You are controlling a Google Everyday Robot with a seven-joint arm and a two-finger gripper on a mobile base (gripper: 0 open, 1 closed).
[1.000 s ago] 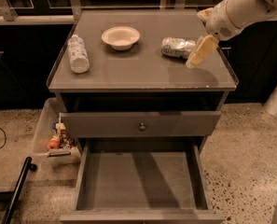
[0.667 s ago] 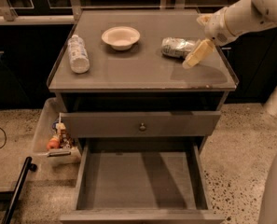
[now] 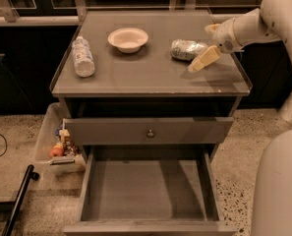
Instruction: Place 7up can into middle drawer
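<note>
The 7up can (image 3: 186,49) lies on its side on the cabinet top (image 3: 150,75), right of the middle. It is silvery with pale print. My gripper (image 3: 208,44) comes in from the right on a cream arm and sits at the can's right end. It is open, with one cream finger (image 3: 203,60) in front of the can and the other finger (image 3: 212,28) behind it. The middle drawer (image 3: 148,188) is pulled out at the bottom of the view, a grey tray with a bare floor and low side walls.
A clear plastic bottle (image 3: 82,56) lies at the top's left side. A pale bowl (image 3: 128,39) stands at the back middle. A shut drawer with a small round knob (image 3: 150,132) is above the open one. A clear bin (image 3: 59,144) with small items stands on the floor at the left.
My gripper has moved a little to the left, closer around the can's right end. The can, bottle, bowl and drawers have not moved.
</note>
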